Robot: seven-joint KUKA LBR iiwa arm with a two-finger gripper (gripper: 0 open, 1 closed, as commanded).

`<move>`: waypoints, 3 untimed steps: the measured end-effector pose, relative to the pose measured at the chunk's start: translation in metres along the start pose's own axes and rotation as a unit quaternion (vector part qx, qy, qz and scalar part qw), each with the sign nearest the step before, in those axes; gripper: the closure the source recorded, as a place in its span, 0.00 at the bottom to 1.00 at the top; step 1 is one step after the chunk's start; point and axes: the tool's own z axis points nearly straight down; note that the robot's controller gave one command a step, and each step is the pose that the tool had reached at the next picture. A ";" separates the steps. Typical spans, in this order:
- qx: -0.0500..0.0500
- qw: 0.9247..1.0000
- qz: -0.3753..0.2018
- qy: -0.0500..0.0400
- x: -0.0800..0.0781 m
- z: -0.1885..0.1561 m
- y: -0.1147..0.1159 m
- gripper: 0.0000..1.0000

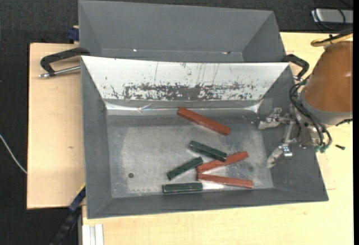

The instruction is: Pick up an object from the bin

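Note:
My gripper hangs over the bin's right sloping wall, its two fingers spread apart and open, with nothing between them. Nearest to it, to its left on the bin floor, lies a short red bar pointing up to the right. Just below that lies a longer red bar, almost level. A dark green bar rests slanted just above the short red one. None of these touches the gripper.
Another red bar lies slanted near the back wall. Two more dark green bars lie to the lower left of the cluster. The left half of the floor is bare metal. The arm's orange cover sits at the right edge.

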 end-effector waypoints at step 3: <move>0.001 0.992 -0.126 0.000 -0.017 0.071 0.037 1.00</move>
